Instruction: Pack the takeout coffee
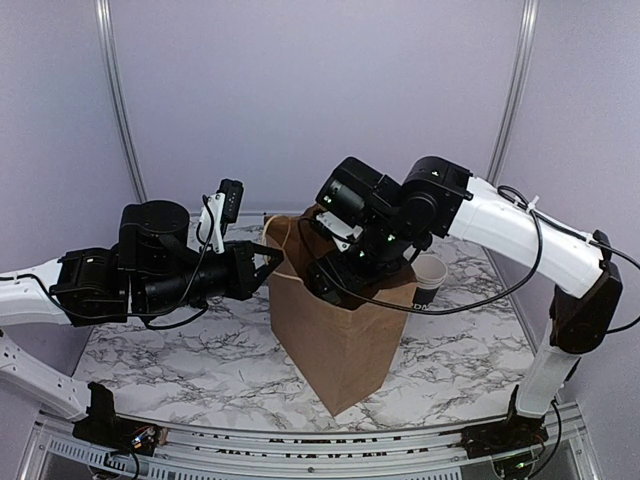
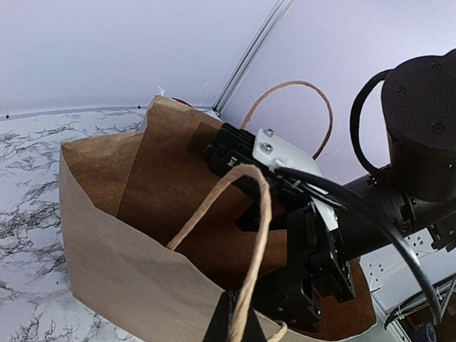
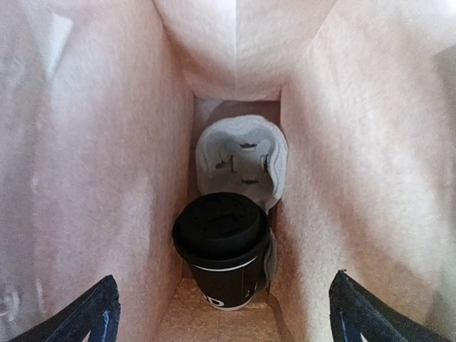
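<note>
One takeout coffee [image 3: 222,256] stands upright at the bottom of the brown paper bag [image 1: 340,340], its round black lid [image 3: 221,226] on. Just behind it, touching or nearly touching, you can see a pale moulded cup holder [image 3: 242,160] leaning against the bag's far wall.

Your right end effector [image 1: 335,278] reaches down into the mouth of the bag with its jaws spread wide. In the right wrist view, its two dark fingertips [image 3: 89,313] sit at the lower corners, well apart from the cup and holding nothing. The coffee lies between them and lower in the bag.

Your left end effector [image 1: 268,262] is at the bag's left rim, pressed together on the near twisted-paper handle [image 2: 251,214], which runs straight down into its tip in the left wrist view.

The bag stands upright on the marbled surface [image 1: 180,360]. Beside the bag's right side, a lidless black cup [image 1: 430,272] with a white inside stands on that surface.
</note>
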Controlling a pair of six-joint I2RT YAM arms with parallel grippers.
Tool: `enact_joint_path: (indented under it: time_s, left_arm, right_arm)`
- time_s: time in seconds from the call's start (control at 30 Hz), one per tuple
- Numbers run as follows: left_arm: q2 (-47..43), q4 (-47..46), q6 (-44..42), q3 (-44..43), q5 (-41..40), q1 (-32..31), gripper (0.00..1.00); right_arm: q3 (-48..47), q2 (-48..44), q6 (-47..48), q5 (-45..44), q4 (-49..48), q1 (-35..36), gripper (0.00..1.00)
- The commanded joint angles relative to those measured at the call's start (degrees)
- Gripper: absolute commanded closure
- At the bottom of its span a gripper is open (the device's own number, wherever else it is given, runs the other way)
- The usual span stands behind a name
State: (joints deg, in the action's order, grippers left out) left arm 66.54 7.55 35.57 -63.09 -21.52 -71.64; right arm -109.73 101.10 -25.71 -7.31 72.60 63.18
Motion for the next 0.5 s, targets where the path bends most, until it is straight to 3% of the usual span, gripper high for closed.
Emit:
enact_joint_path:
  time_s: [0.0, 0.3, 0.47]
  left_arm:
    - [-1.6, -1.3, -0.8, -0.3, -1.1, -0.3, 0.98]
    - [-1.3, -1.3, -1.4, -1.8, -1.6, -0.3, 0.87]
    - [-1.4, -1.3, -1.1, -2.1, -2.3, -0.3, 0.74]
  right_arm:
    - [-4.4, -1.3, 0.2, -2.4, 1.2, 0.5, 0.01]
    - [-9.3, -1.3, 1.5, -5.1, -0.1, 0.5, 0.00]
    - [-12.2, -1.5, 2.6, -6.7, -2.0, 0.5, 0.00]
